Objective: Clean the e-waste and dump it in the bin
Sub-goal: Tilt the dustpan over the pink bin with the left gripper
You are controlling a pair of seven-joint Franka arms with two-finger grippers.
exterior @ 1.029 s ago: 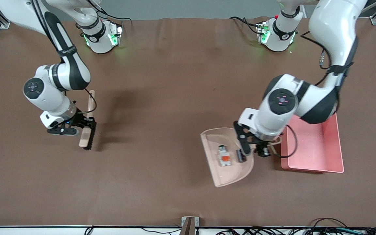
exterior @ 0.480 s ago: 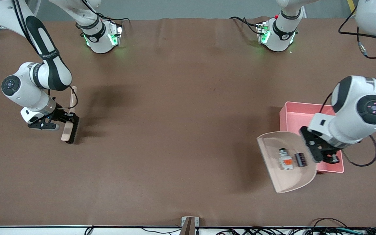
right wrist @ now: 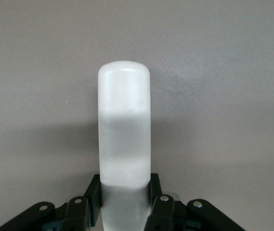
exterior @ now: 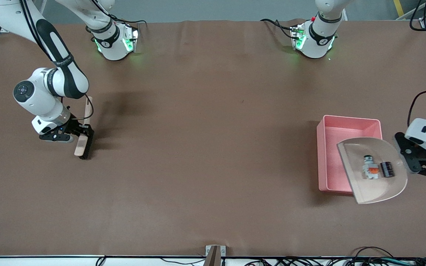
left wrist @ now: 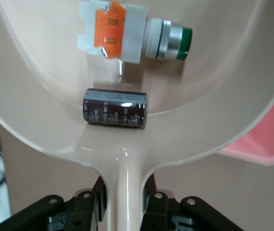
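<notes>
My left gripper (exterior: 416,167) fingers pinch the dustpan (exterior: 374,171) handle, pan with the e-waste (exterior: 377,170) over the bin (exterior: 325,155); right gripper (exterior: 73,133), waiting, clamps the brush (exterior: 83,142) on the bench (exterior: 205,147).

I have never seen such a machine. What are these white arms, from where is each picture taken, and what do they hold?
These are two robot arms at a brown table, each ending in a two-finger gripper. The wide picture comes from a high camera facing them; the two close pictures come from cameras on the arms' wrists.

The left gripper is shut on the handle of a beige dustpan, held over the pink bin at the left arm's end of the table. In the dustpan lie the e-waste pieces: a dark cylinder and a white part with an orange label.

The right gripper is shut on a brush, at the right arm's end; its wrist view shows the pale handle.
</notes>
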